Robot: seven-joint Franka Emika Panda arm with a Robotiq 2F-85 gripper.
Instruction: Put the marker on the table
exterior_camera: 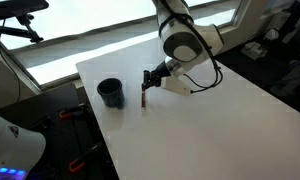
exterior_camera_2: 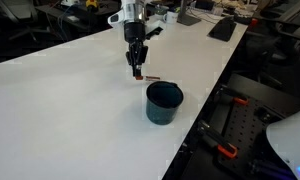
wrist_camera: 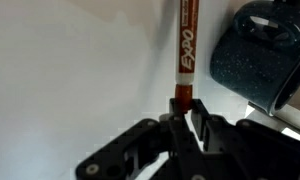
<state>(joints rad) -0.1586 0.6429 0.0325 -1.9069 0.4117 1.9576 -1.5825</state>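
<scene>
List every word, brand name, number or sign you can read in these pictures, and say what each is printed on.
"EXPO": runs lengthwise along the barrel of the marker in the wrist view, above where the gripper holds its end.
Cup: no lettering shows.
Table: bare white, no text.
In both exterior views the marker is too small for its print to be read, and nothing in the background is legible.

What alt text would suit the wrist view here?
A black two-finger gripper pinches the end of a thin red-brown Expo marker over a smooth white table; a dark speckled round cup sits at the right edge.
</scene>
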